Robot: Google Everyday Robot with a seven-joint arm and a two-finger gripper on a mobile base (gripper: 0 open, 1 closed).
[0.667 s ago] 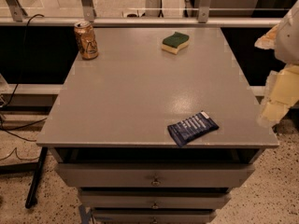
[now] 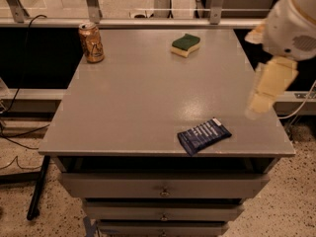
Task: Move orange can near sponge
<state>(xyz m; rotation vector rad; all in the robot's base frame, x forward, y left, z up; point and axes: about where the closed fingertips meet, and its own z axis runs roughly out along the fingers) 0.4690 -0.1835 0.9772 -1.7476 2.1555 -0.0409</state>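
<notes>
The orange can stands upright at the far left corner of the grey table. The sponge, dark green on top with a yellow body, lies at the far middle-right of the table, well apart from the can. My gripper hangs at the right edge of the table, above the surface, on the white arm. It is far from the can and to the right of and nearer than the sponge. It holds nothing that I can see.
A flat dark blue snack packet lies near the table's front edge, right of centre. Drawers sit under the tabletop. A metal rail runs behind the table. Cables lie on the floor at the left.
The arm and gripper have moved left, from beyond the table's right edge to over it. The can, sponge and packet have not moved.
</notes>
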